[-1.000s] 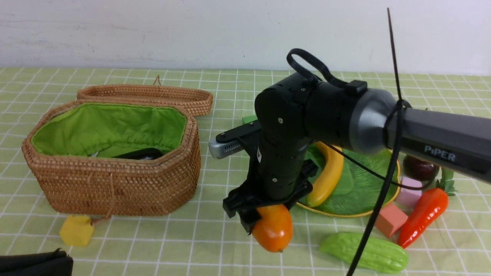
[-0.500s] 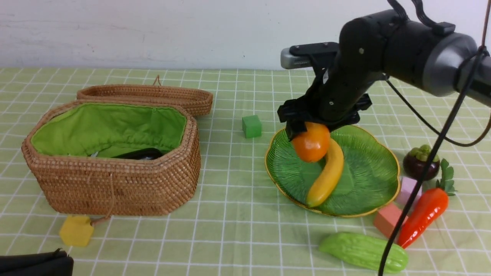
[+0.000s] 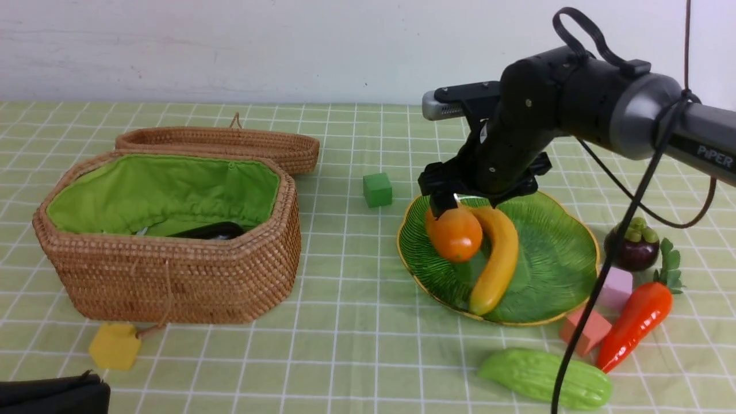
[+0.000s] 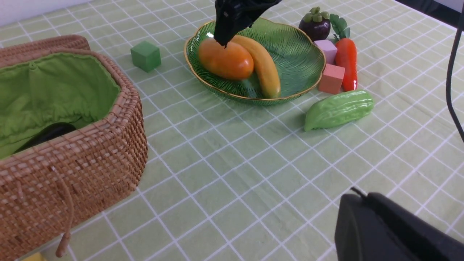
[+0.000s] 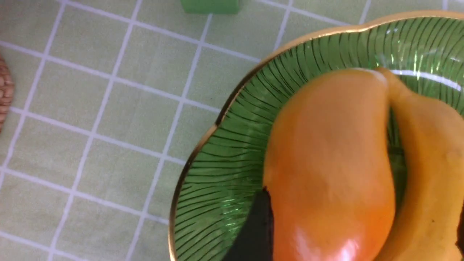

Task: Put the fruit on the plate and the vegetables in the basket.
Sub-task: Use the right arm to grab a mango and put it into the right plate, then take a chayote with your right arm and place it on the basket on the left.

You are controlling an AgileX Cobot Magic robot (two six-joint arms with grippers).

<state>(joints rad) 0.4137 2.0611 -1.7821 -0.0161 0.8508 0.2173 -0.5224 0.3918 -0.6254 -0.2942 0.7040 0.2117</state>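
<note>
The orange mango (image 3: pixel 454 234) lies on the green plate (image 3: pixel 552 259) against the yellow banana (image 3: pixel 495 259). My right gripper (image 3: pixel 460 207) hangs just above them, open; in the right wrist view its fingers (image 5: pixel 259 224) straddle both the mango (image 5: pixel 330 170) and the banana (image 5: pixel 427 163). The mangosteen (image 3: pixel 637 247), carrot (image 3: pixel 632 325) and bitter gourd (image 3: pixel 543 378) lie on the cloth right of and in front of the plate. The dark eggplant (image 3: pixel 210 231) rests inside the basket (image 3: pixel 172 276). My left gripper (image 4: pixel 360 195) is shut and empty, high above the table's front.
A green cube (image 3: pixel 377 190) sits between basket and plate. Pink (image 3: pixel 615 286) and salmon (image 3: pixel 583 330) cubes crowd the carrot. A yellow cube (image 3: pixel 115 345) lies by the basket's cord. The woven lid (image 3: pixel 218 144) lies behind the basket. The right arm's cable (image 3: pixel 604 276) hangs across the plate's right side.
The right arm carried the mango from the table's front up over the plate and lowered it beside the banana. Its jaws have spread wider than the mango.
</note>
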